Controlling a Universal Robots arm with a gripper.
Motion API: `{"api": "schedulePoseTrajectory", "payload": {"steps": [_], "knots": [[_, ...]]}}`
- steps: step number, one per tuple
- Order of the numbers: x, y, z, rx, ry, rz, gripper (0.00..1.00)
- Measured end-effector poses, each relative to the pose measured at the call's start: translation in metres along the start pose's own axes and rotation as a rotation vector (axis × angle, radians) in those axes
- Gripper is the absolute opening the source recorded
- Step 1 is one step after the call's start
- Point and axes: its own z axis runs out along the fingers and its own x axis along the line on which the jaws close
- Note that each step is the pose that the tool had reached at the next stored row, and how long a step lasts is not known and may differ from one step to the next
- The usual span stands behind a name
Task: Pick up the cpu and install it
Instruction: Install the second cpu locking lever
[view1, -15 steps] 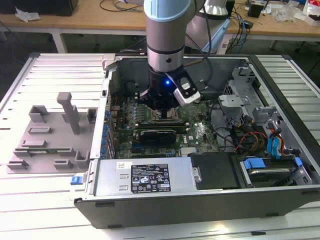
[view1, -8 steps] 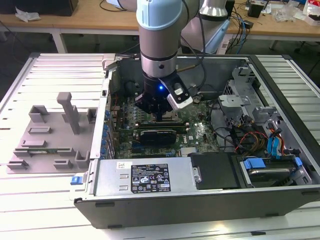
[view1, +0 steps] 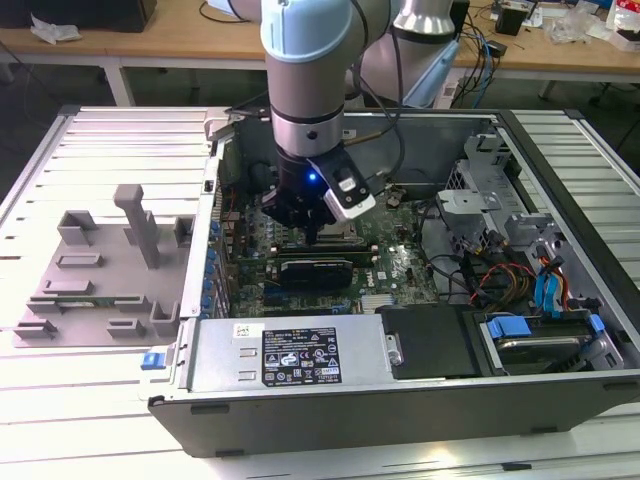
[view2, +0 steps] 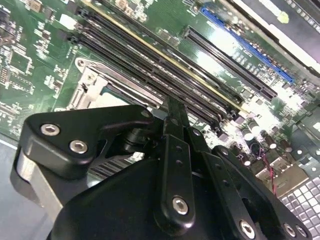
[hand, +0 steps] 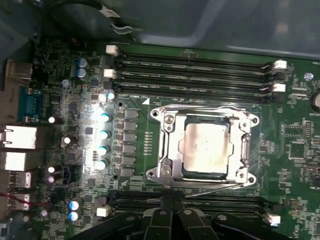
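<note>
From my station I see the arm reaching down into the open computer case (view1: 560, 250), which lies on its side on the slatted table (view1: 60, 400). The claw (view1: 312, 228) hangs low over the green motherboard (view1: 400, 268), just above the socket area.

In the first wrist view the cpu (hand: 205, 146) sits inside the metal socket frame (hand: 167, 145), its dull silver top facing up and lying flat, with memory slots (hand: 192, 70) running along one side of the frame and more slots along the other. The black fingers (hand: 172, 220) show at the edge of that picture, drawn close together with nothing between them.

In the second wrist view the claw's black linkage (view2: 172, 165) covers most of the socket. The grey plastic holder (view1: 100, 270) rests on the table at the exterior view's left, outside the case.
</note>
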Motion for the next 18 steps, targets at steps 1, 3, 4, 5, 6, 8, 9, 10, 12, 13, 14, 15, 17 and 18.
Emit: {"api": "schedulePoseTrajectory", "payload": {"steps": [1, 3, 4, 5, 6, 8, 9, 10, 12, 13, 14, 15, 17, 18], "knots": [[0.0020, 0.0000, 0.0016, 0.0000, -0.0002, 0.000, 0.11], [0.0027, 0.0001, 0.0020, -0.0012, -0.0008, 0.000, 0.11], [0.0027, 0.0001, 0.0021, -0.0013, -0.0009, 0.000, 0.11], [0.0028, 0.0001, 0.0021, -0.0038, -0.0010, 0.000, 0.11], [0.0029, 0.0001, 0.0024, -0.0113, -0.0023, 0.001, 0.11], [0.0038, 0.0002, 0.0038, -0.0199, -0.0043, 0.001, 0.11], [0.0043, 0.0001, 0.0047, -0.0202, -0.0042, 0.001, 0.11], [0.0048, 0.0001, 0.0053, -0.0208, -0.0043, 0.001, 0.11], [0.0057, 0.0001, 0.0065, -0.0235, -0.0051, 0.001, 0.11], [0.0066, 0.0002, 0.0075, -0.0262, -0.0061, 0.001, 0.11], [0.0076, 0.0003, 0.0086, -0.0291, -0.0071, 0.002, 0.11], [0.0085, 0.0002, 0.0095, -0.0317, -0.0078, 0.002, 0.11], [0.0097, 0.0002, 0.0116, -0.0411, -0.0105, 0.002, 0.11], [0.0102, 0.0002, 0.0119, -0.0512, -0.0129, 0.003, 0.11]]}}
